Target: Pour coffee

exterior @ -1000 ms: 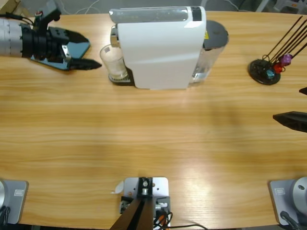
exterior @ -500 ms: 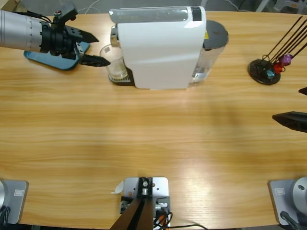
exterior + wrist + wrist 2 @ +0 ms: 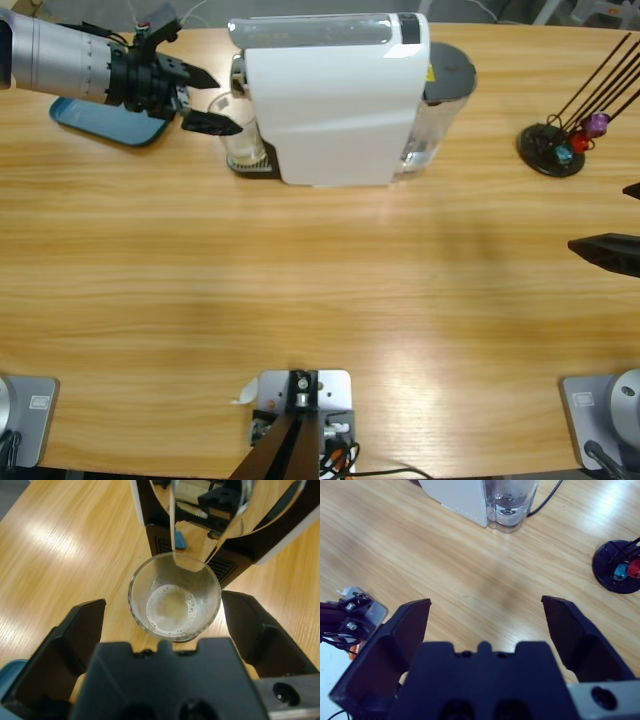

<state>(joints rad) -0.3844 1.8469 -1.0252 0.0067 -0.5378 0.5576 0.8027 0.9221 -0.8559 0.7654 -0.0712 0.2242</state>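
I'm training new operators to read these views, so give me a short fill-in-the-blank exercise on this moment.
1. The left claw has its jaws ____ on either side of the glass.
2. The glass stands under the spout of the white ____.
3. The blue tray lies under the ____ arm.
4. The right claw holds ____.

Missing words: open; coffee machine; left; nothing
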